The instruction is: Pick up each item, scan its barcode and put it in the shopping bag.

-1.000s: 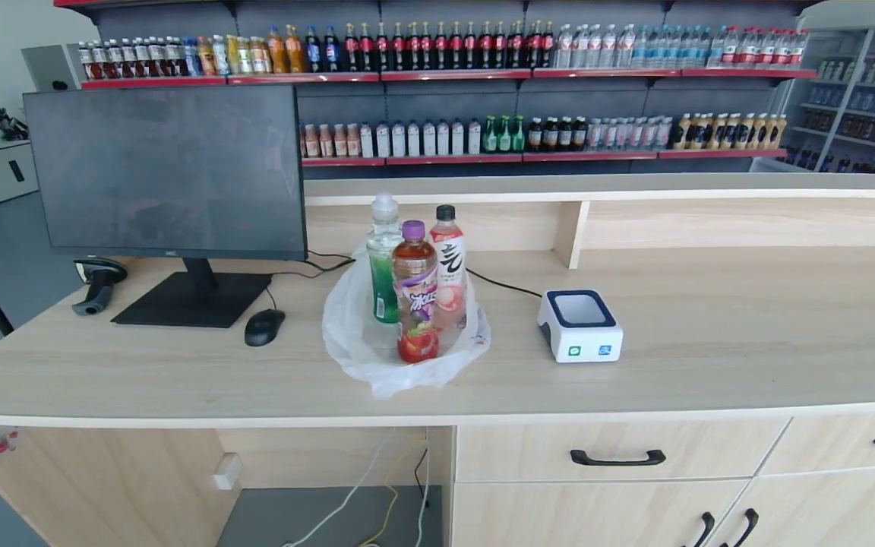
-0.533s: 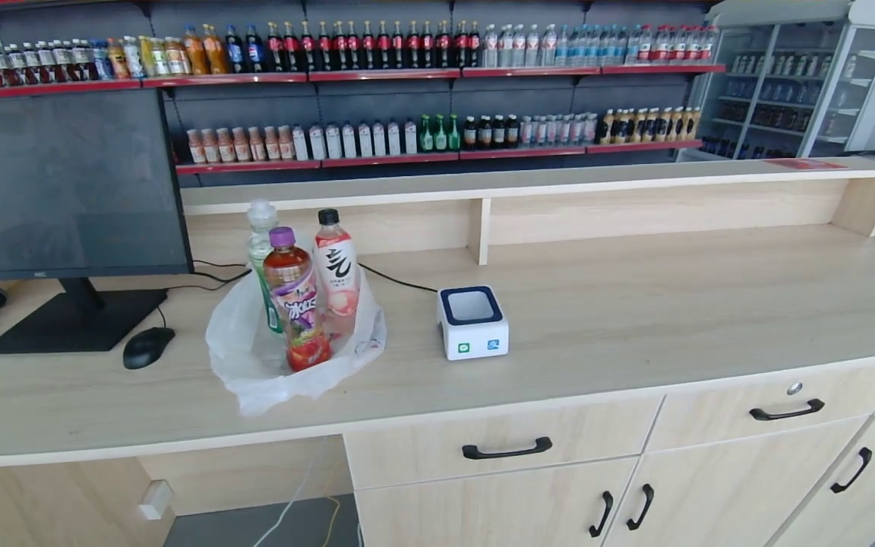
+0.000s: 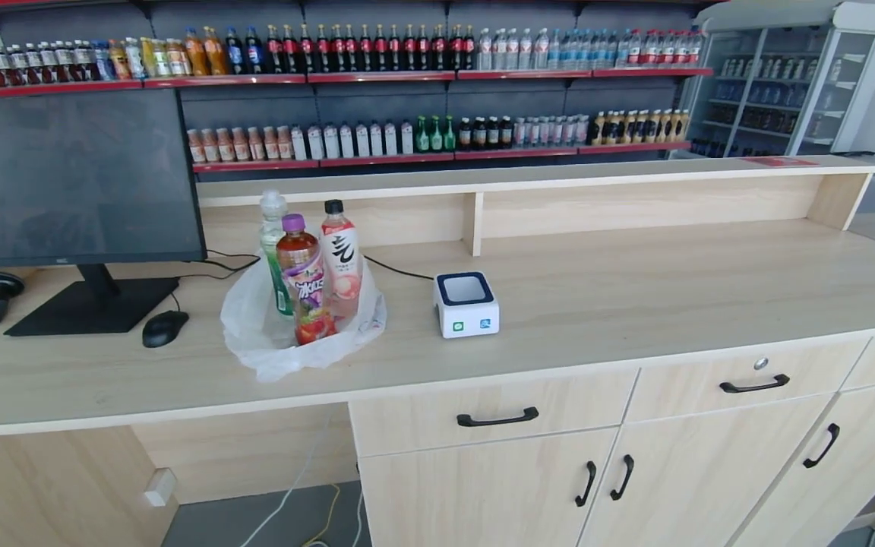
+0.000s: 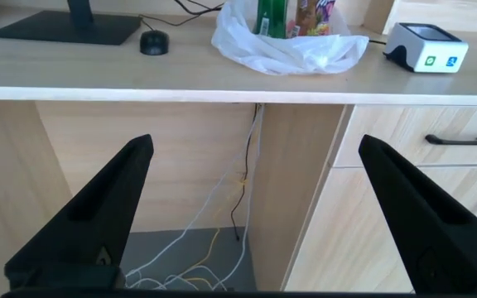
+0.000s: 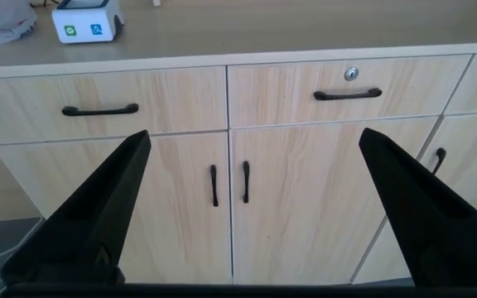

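the three bottles all stand upright in the white shopping bag (image 3: 255,338), their long axis vertical. the purple-capped bottle (image 3: 303,281) is at 6 o'clock of the group, nearest to the robot. the green-labelled bottle (image 3: 273,251) is at about 10 o'clock and the black-capped bottle (image 3: 341,262) at about 2 o'clock. the bag sits on the tabletop (image 3: 635,289) at 9 o'clock from the scanner (image 3: 465,305), close to it but not touching. the left tool (image 4: 253,145) is spread wide with nothing between its fingers. it hangs a little higher than the tabletop edge and looks at the open space under the tabletop, with the bag higher up in its view and almost straight ahead at 12 o'clock. the right tool (image 5: 253,134) is also fully spread and holds nothing. it faces the drawers and cupboard doors, and the scanner lies from it at about 10 o'clock, higher up in its view. i judge that the left arm is the nearer one to the bag and the right arm the nearer one to the scanner. since every bottle i can see is already in the bag, the task seems close to its end. any further grasp would have to meet a bottle from the side, across its upright axis.
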Tool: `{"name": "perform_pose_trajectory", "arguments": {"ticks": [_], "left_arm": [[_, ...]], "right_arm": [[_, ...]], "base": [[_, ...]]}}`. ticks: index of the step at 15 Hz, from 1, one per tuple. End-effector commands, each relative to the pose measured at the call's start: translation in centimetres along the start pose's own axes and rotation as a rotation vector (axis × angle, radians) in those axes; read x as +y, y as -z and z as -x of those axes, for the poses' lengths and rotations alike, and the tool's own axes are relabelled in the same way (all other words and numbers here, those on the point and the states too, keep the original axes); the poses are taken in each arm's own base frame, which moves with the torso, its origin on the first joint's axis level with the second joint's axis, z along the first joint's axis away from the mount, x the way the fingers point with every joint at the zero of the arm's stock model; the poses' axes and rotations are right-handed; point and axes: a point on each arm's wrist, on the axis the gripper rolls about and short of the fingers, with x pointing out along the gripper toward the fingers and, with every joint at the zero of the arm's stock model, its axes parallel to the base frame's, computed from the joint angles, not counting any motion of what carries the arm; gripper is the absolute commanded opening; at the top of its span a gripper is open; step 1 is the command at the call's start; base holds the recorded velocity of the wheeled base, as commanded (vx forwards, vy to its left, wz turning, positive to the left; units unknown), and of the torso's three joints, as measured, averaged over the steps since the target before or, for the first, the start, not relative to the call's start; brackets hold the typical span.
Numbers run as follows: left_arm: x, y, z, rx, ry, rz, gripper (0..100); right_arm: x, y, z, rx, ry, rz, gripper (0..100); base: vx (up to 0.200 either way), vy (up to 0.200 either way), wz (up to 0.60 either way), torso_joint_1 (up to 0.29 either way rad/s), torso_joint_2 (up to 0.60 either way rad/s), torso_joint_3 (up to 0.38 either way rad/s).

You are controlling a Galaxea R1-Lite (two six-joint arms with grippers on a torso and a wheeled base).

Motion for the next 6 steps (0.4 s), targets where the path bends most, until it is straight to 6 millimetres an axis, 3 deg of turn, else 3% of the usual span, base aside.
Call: {"name": "perform_pose_trajectory", "arguments": {"ticks": [1,6], "left_arm": [[0.0,0.0,0.0,-0.001,0.0,-0.001,100],[0.0,0.0,0.0,-0.001,0.0,-0.001,100]], "right_arm": [[0.0,0.0,0.0,0.0,-0.001,0.0,100],[0.0,0.0,0.0,0.0,-0.001,0.001,100]], "base": [[0.0,0.0,0.0,0.0,0.0,0.0],[0.0,0.0,0.0,0.0,0.0,0.0]]}}
